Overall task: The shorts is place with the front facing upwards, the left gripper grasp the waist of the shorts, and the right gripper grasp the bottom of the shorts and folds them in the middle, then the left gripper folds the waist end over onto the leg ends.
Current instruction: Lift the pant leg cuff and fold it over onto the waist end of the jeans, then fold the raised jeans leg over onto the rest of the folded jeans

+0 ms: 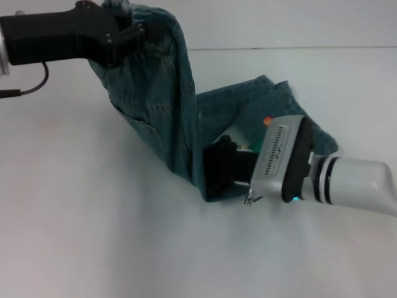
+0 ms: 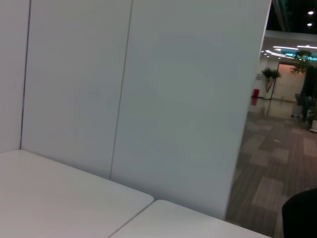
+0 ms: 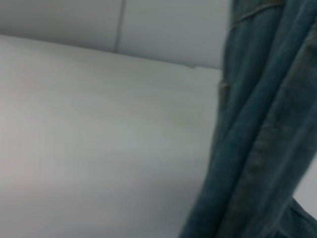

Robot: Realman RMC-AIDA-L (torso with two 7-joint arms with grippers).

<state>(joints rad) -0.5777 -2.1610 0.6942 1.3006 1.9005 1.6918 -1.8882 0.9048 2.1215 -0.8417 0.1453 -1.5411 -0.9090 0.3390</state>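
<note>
The blue denim shorts (image 1: pixel 162 93) hang lifted off the white table (image 1: pixel 93 236). My left gripper (image 1: pixel 131 30) is raised at the back left and is shut on the waist end. From there the cloth drops steeply to the table. My right gripper (image 1: pixel 214 176) is low near the middle, shut on the bottom edge of the shorts. Behind it the rest of the cloth (image 1: pixel 260 102) lies flat. The right wrist view shows a hanging fold of the denim (image 3: pixel 257 139) close up. In the left wrist view the shorts are out of sight.
White wall panels (image 2: pixel 148 89) stand behind the table (image 2: pixel 59 198), with an open room (image 2: pixel 277 148) beyond them. A black cable (image 1: pixel 34 87) hangs from the left arm. Bare tabletop lies to the front and left of the shorts.
</note>
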